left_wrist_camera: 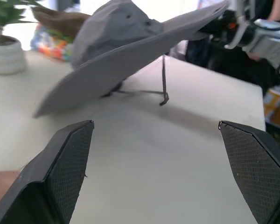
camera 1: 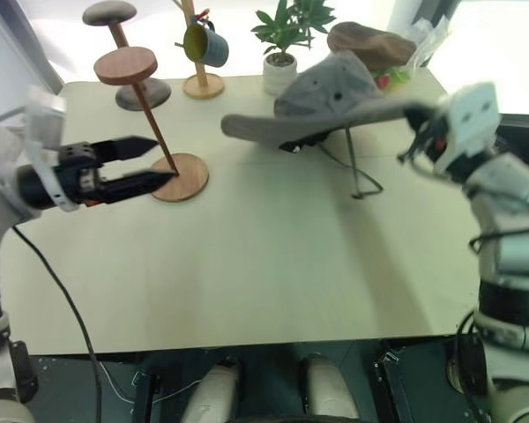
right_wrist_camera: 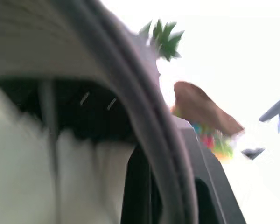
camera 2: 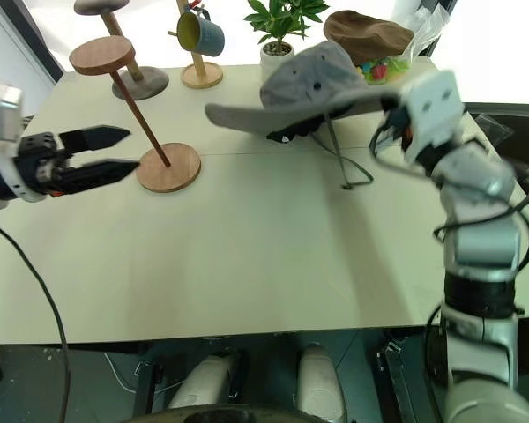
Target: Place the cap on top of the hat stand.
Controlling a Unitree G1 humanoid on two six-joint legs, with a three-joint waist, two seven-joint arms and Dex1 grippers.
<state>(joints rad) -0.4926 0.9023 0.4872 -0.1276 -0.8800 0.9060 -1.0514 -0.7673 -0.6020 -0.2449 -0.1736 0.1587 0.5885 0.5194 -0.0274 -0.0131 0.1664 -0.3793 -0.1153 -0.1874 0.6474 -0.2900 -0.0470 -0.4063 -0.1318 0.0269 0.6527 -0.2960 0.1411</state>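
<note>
Head views: the right gripper (camera 2: 390,104) is clenched on the brim edge of the cap (camera 1: 335,97), holding it tilted above the surface (camera 1: 273,264), chin cord dangling. The step in hand looks like the carry; next the cap must travel toward 9 o'clock and settle on the disc of the hat stand (camera 1: 126,66), which stands empty.

Left wrist view: the left gripper (left_wrist_camera: 168,163) has its jaws spread wide, grasping nothing, facing the cap.

Right wrist view: the brim runs between the dark fingers (right_wrist_camera: 214,186).

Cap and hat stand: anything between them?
Only bare table, per the right eye view; the cap hangs from the right pincer, apart from the hat stand.
</note>
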